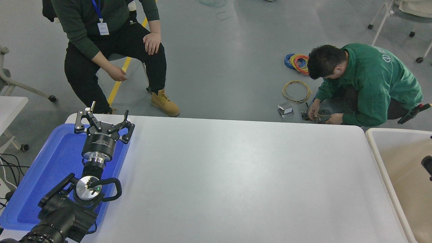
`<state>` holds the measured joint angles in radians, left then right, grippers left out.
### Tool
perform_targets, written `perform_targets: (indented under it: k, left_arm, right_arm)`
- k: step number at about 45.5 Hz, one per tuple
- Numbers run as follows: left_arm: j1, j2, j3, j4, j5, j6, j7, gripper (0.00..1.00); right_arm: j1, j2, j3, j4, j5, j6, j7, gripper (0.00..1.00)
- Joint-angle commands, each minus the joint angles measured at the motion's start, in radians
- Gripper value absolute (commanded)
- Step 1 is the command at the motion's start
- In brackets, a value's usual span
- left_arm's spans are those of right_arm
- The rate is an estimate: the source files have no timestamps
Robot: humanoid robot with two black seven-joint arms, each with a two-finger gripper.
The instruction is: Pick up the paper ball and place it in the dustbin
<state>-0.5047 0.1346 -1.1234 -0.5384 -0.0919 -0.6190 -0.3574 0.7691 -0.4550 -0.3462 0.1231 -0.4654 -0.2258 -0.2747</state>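
Note:
The paper ball is out of view. The dustbin (377, 158) stands against the table's right end, with a white rounded rim and a beige inside. A small black part of my right gripper (428, 164) shows at the picture's right edge, over the dustbin's inside; most of it is cut off. My left gripper (103, 118) is parked at the lower left above the blue tray, open, with nothing between its fingers.
A shallow blue tray (50, 168) lies on the white table (229, 175) at its left end. At the far left a person (111, 40) sits on a chair. Another person (364, 81) crouches on the floor beyond the table's far right corner, among cable coils (296, 91).

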Motion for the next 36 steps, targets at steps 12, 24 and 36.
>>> perform_targets:
  k: [12, 24, 36]
  left_arm:
    - [0.000, -0.001, -0.001, 0.000, 0.000, 0.001, 0.000, 1.00]
    - [0.000, 0.000, -0.001, 0.000, 0.000, 0.001, 0.000, 1.00]
    - [0.000, 0.000, -0.001, 0.000, 0.000, 0.001, 0.000, 1.00]
  right_arm:
    - [-0.131, 0.107, 0.023, -0.083, 0.080, -0.040, 0.023, 0.00]
    - [-0.140, 0.118, 0.023, -0.082, 0.080, -0.040, 0.023, 0.00]
    - [-0.131, 0.118, 0.012, -0.083, 0.079, -0.040, 0.022, 1.00]
